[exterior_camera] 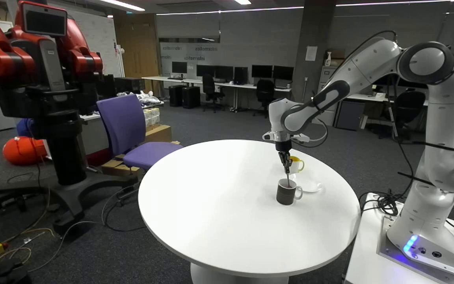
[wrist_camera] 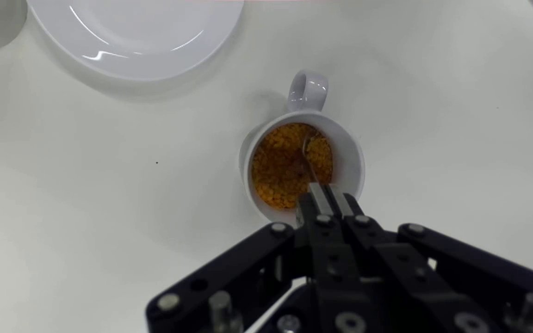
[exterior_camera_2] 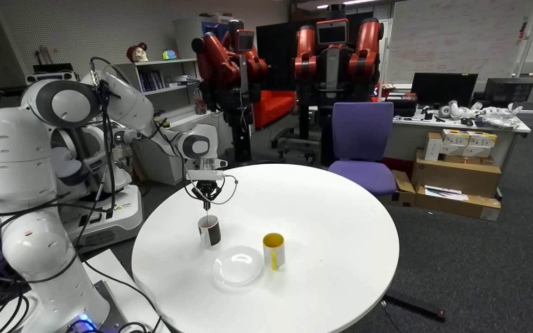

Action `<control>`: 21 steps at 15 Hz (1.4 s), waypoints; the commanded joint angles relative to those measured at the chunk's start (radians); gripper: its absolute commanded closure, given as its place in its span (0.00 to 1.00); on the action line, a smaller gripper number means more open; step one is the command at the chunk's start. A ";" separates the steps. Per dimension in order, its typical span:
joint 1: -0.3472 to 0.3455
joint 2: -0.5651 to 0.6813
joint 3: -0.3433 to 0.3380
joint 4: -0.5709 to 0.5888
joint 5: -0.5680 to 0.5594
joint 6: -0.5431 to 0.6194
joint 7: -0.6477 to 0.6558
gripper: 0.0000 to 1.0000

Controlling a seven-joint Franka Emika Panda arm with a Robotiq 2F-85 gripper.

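Pinching the thin metal stem of a spoon (wrist_camera: 312, 169), the end effector (wrist_camera: 330, 196) is held directly over a dark-sided mug (exterior_camera: 285, 195), its two fingers pressed close together with the stem caught between them. The spoon is pointed down into the mug, and in the wrist view its rounded lower end is seen among orange-yellow, flaky-looking contents (wrist_camera: 279, 185); how deep it is sunk cannot be told. The dark-sided mug is stood upright on a round white counter (exterior_camera: 211, 197); its inside and handle are white, and its outer wall is partly covered by a dark grey panel.

Near this mug, a shallow white plate (exterior_camera_2: 238, 267) is laid flat on the counter, with a gap left between the two. Just beside the plate, on its other side, a yellow-lined mug (exterior_camera_2: 280, 254) with a yellow handle is placed upright; whether it is touched by the plate's edge cannot be told.

The end effector is carried by a white arm (exterior_camera: 380, 59), which is mounted on a white stand (exterior_camera: 369, 252) next to the counter. Past the counter, a purple chair (exterior_camera_2: 362, 132) is seen in both exterior views, as is a red two-armed robot (exterior_camera_2: 332, 71). In an exterior view, cardboard boxes (exterior_camera_2: 456, 178) are stacked on the dark floor (exterior_camera_2: 521, 199).
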 commanded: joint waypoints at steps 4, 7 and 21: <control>0.003 0.008 -0.003 0.003 0.001 -0.003 0.000 0.98; 0.003 0.006 -0.002 0.002 0.000 -0.004 -0.002 0.99; 0.014 -0.031 -0.001 -0.052 -0.042 0.021 -0.020 0.99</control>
